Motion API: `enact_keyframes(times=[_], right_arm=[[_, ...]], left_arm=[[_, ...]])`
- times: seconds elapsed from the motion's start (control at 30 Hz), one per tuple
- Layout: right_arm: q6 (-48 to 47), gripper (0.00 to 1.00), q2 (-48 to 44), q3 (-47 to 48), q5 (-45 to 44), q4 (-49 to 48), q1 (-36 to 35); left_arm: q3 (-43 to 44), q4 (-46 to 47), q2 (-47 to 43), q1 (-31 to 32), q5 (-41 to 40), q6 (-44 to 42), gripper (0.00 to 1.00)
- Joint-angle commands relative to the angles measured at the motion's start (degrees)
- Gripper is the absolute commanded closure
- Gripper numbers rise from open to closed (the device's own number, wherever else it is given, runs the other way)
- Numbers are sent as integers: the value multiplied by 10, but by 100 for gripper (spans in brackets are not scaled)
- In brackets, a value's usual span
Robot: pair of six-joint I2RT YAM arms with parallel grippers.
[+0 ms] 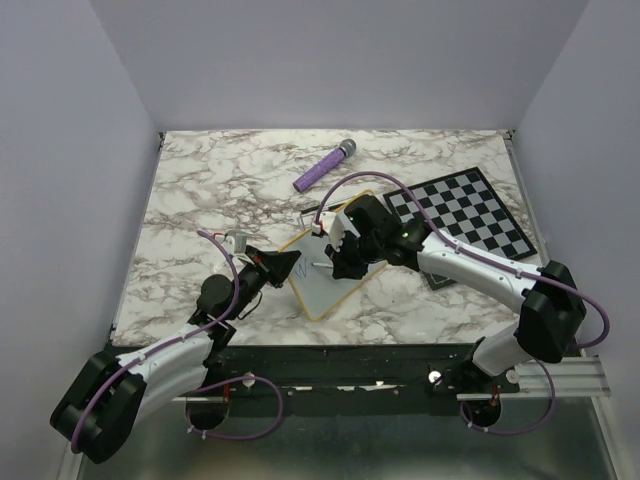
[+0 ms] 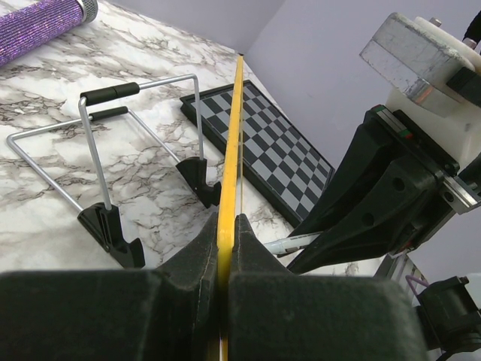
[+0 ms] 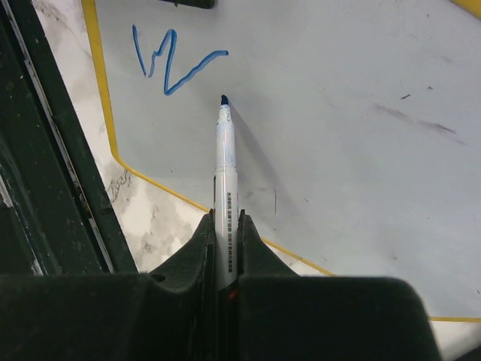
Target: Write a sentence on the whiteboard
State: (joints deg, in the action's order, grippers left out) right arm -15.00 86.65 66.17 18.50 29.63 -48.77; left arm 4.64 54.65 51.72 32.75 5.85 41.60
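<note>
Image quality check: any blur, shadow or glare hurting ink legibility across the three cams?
Right wrist: blue stroke crisp, marker throws a soft shadow on the whiteboard, no glare. Left wrist: left gripper fingers near, dark and soft; whiteboard seen edge-on. Top external: even light, ink too small to read.

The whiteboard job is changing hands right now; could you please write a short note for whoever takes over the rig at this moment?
Left gripper: shut on the yellow edge of the whiteboard, holding it tilted up off the table.
Right gripper: shut on the marker, with its tip pointing at the board just right of the writing. Whether the tip touches the board cannot be told.
Done: one blue W, near a corner of the board.
Left: all the rest of the sentence. Keep the board clamped and carry on to the right of the W.
</note>
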Motion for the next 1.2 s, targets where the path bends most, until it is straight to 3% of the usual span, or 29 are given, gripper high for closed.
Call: enact_keyframes(times=[0.0, 0.57, 1.17], right_arm=[[2, 99, 8, 17, 2, -13, 2], [-19, 99, 23, 23, 48, 5, 1], [-28, 100, 26, 12, 28, 26, 2]], left_arm=[[-4, 36, 4, 2, 1, -6, 100], [2, 40, 14, 2, 4, -8, 100], [3, 19, -1, 1, -1, -16, 100]])
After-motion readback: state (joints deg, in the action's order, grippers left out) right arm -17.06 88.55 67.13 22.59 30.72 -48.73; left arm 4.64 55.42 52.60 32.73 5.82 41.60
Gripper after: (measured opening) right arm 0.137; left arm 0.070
